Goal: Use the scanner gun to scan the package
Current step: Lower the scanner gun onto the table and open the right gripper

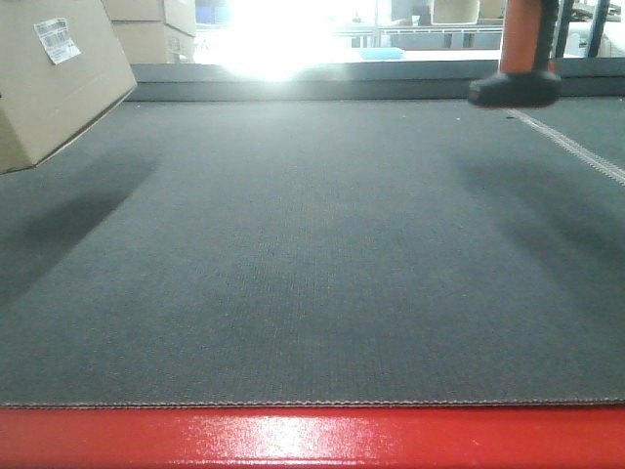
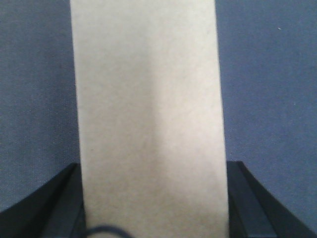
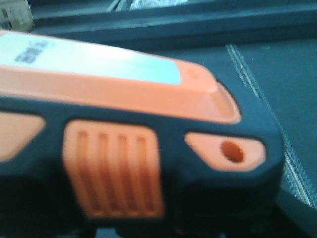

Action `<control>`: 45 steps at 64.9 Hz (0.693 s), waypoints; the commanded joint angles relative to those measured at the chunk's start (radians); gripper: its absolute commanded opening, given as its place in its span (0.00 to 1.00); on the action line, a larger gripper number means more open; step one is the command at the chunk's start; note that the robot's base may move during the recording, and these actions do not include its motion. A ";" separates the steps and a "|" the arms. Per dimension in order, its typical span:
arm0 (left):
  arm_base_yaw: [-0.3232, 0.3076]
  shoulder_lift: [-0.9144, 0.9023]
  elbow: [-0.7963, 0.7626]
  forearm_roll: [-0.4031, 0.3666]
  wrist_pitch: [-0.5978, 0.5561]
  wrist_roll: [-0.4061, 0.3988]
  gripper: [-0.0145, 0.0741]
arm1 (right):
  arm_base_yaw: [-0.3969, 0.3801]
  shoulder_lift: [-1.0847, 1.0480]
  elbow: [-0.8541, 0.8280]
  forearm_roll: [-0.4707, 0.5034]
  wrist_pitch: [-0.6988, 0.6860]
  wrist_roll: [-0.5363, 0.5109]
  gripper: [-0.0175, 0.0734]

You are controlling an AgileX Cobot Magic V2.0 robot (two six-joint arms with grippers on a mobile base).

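Note:
The package [image 1: 54, 88], a tan cardboard box, hangs tilted above the mat at the far left, its white barcode label [image 1: 57, 39] facing the table's middle. In the left wrist view the package [image 2: 148, 99] fills the centre, and my left gripper [image 2: 153, 203] is shut on it with a black finger [image 2: 62, 203] pressed to each side. The scanner gun [image 1: 522, 59] hangs in the air at the upper right, orange shaft pointing down and black foot [image 1: 515, 90] off the mat. Its orange-and-black body [image 3: 148, 124] fills the right wrist view. My right gripper's fingers are hidden behind it.
A dark grey mat [image 1: 312, 274] covers the table, with a red front edge [image 1: 312, 440] and a pale seam [image 1: 576, 147] at the right. More cardboard boxes [image 1: 156, 29] stand behind the far edge, beside strong window glare.

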 commanded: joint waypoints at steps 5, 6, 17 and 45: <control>0.003 -0.011 -0.013 -0.005 -0.011 -0.005 0.04 | 0.001 -0.021 0.030 -0.045 -0.029 0.043 0.02; 0.003 -0.011 -0.013 -0.005 -0.011 -0.005 0.04 | 0.001 -0.019 0.032 -0.059 -0.034 0.056 0.02; 0.003 -0.011 -0.013 -0.007 -0.011 -0.005 0.04 | 0.002 0.001 0.070 -0.324 -0.078 0.304 0.02; 0.003 -0.011 -0.013 -0.009 -0.011 -0.005 0.04 | 0.009 0.043 0.122 -0.691 -0.253 0.704 0.02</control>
